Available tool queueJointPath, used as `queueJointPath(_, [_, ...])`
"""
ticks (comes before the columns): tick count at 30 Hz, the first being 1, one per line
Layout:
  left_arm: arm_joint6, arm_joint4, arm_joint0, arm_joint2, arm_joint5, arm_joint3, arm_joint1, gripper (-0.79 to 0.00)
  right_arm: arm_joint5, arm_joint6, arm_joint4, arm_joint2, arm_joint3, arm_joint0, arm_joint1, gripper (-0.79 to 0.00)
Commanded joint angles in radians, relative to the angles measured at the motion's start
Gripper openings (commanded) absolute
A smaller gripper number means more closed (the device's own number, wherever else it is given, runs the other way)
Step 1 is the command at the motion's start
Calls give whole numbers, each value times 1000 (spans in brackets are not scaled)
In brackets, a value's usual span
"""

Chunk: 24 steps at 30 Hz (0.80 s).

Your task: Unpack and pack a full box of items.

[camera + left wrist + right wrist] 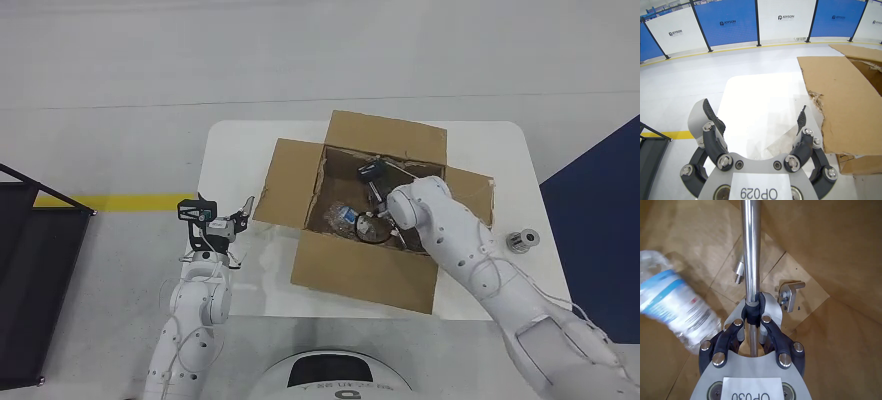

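I have the right gripper (752,311) down inside the open cardboard box (365,275). Its fingers are nearly closed, clamped on a polished metal rod (750,247). The rod runs up out of the wrist picture, so I can't see its far end, and its near end disappears behind the palm plate.

On the box floor, close beside the rod, lies a short threaded stud (739,271). A small metal bracket (789,294) with bolts stands near the fingertips on the other side. A clear water bottle (676,306) with a blue-and-white label lies tilted next to the gripper. It is blurred and one end is cut off. From above, my right forearm covers much of the box interior, and the dark items around it are too small for me to name.

The left gripper (755,108) hangs over the white table (757,91), just beside the box's torn left flap (838,94). Its fingers are spread wide and hold nothing. Something pale and translucent (780,142) lies under it, but I can't tell what it is.

A small silver cylindrical part (521,240) sits on the table to the right of the box.
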Motion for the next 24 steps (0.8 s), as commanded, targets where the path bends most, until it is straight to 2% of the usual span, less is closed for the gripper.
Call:
queueJointPath(1, [0,0,0,0,0,0,0,0,-25,-2,-17,78,-142,-88,29,-785])
queueJointPath(4, [0,0,0,0,0,0,0,0,-74,-58,-28,204,-380,-251,69,-785])
queueJointPath(7, [0,0,0,0,0,0,0,0,-116,-194,-19,351,-617,-440,99,-785])
queueJointPath(9, [0,0,0,0,0,0,0,0,-98,-342,17,459,-752,-571,109,-785])
queueJointPath(11, [0,0,0,0,0,0,0,0,-17,-541,111,569,-853,-690,106,-785])
queueJointPath(13, [0,0,0,0,0,0,0,0,-6,-738,220,670,-896,-794,101,-785])
queueJointPath(14, [0,0,0,0,0,0,0,0,-5,-807,259,714,-909,-841,99,-785])
queueJointPath(17, [0,0,0,0,0,0,0,0,-91,-958,379,840,-928,-959,93,-785])
queueJointPath(20, [0,0,0,0,0,0,0,0,-168,-1038,447,956,-928,-1068,88,-785])
queueJointPath(22, [0,0,0,0,0,0,0,0,-207,-1019,475,1006,-928,-1121,87,-785])
queueJointPath(24, [0,0,0,0,0,0,0,0,-207,-1019,475,1006,-928,-1121,87,-785])
